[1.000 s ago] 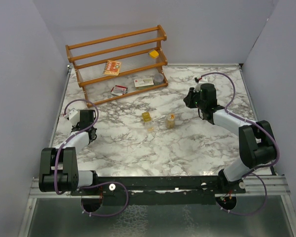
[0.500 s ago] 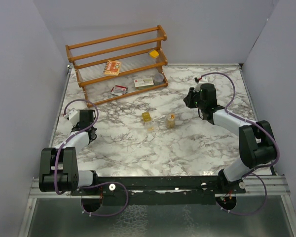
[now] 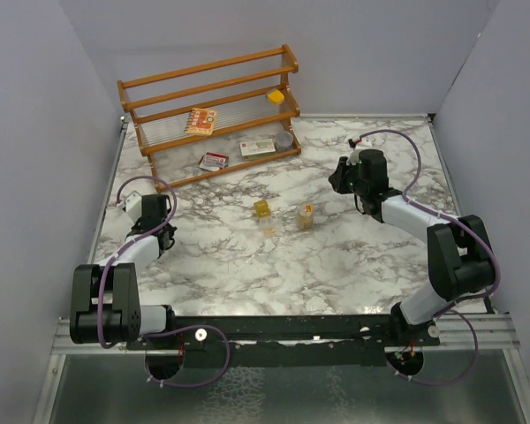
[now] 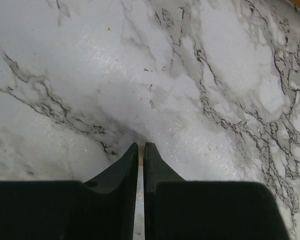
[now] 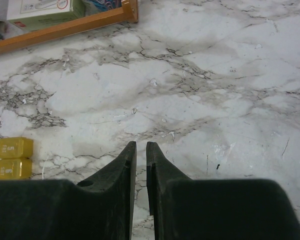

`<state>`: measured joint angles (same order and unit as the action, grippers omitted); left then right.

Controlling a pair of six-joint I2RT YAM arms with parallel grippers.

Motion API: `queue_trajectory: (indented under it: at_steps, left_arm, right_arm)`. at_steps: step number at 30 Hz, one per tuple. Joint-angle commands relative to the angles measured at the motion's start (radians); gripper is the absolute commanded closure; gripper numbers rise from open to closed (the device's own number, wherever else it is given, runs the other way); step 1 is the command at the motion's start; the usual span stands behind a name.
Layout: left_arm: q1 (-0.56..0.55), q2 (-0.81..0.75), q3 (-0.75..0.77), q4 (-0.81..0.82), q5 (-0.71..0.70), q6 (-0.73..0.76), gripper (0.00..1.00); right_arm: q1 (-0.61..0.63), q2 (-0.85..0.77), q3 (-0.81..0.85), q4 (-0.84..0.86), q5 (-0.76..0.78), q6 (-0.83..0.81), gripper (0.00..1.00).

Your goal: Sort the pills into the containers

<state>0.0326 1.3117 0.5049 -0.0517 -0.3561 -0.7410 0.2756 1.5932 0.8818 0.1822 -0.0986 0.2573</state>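
Note:
Two containers stand mid-table in the top view: a small squarish yellow box [image 3: 261,208] and a round amber jar [image 3: 306,216]. A tiny yellowish speck [image 3: 268,231] lies just in front of the box; no other loose pills can be made out. My left gripper [image 3: 150,208] is low over bare marble at the left, well away from them. Its fingers [image 4: 141,145] are closed on a small yellowish pill, a narrow gap apart. My right gripper [image 3: 340,177] sits right of the jar, shut to a thin slit [image 5: 138,144] over marble. The yellow box [image 5: 14,148] shows at the left edge of the right wrist view.
A wooden shelf rack [image 3: 210,113] stands at the back left. It holds an orange packet [image 3: 200,120], a yellow piece [image 3: 276,95], card packets [image 3: 257,147] and a red-and-white one [image 3: 214,161], and a grey tin [image 3: 285,140]. Grey walls close in both sides.
My left gripper's fingers have closed from a small gap to a narrower one. Both arms have stayed almost where they were.

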Motion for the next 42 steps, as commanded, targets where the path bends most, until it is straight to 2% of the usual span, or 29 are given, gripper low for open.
queue_trajectory:
  at_steps: [1, 5, 11, 16, 20, 27, 34, 42]
  left_arm:
    - [0.004, -0.025, 0.017, 0.045, 0.092, 0.023, 0.95]
    - [-0.002, -0.024, 0.029, 0.082, 0.170, 0.047, 0.96]
    - [-0.066, -0.021, 0.060, 0.106, 0.172, 0.101, 0.98]
    - [-0.144, -0.014, 0.110, 0.114, 0.154, 0.151, 0.99]
    - [-0.248, 0.021, 0.164, 0.128, 0.136, 0.186, 0.99]
    - [-0.423, 0.130, 0.254, 0.184, 0.202, 0.196, 0.99]
    - [-0.519, 0.198, 0.294, 0.236, 0.263, 0.198, 0.99]
    - [-0.629, 0.203, 0.301, 0.257, 0.301, 0.202, 0.99]
  right_arm:
    - [0.002, 0.008, 0.029, 0.007, -0.015, -0.008, 0.86]
    - [0.002, 0.007, 0.026, 0.007, -0.012, -0.007, 0.86]
    - [0.002, 0.002, 0.025, 0.006, -0.009, -0.007, 0.87]
    - [0.001, -0.002, 0.022, 0.005, -0.007, -0.006, 0.87]
    - [0.002, -0.014, 0.017, 0.007, -0.004, -0.006, 0.87]
    - [0.002, -0.058, 0.000, 0.008, 0.011, -0.007, 0.87]
    - [0.002, -0.114, -0.023, 0.006, 0.010, -0.002, 0.87]
    - [0.002, -0.162, -0.044, -0.008, 0.003, 0.005, 0.87]
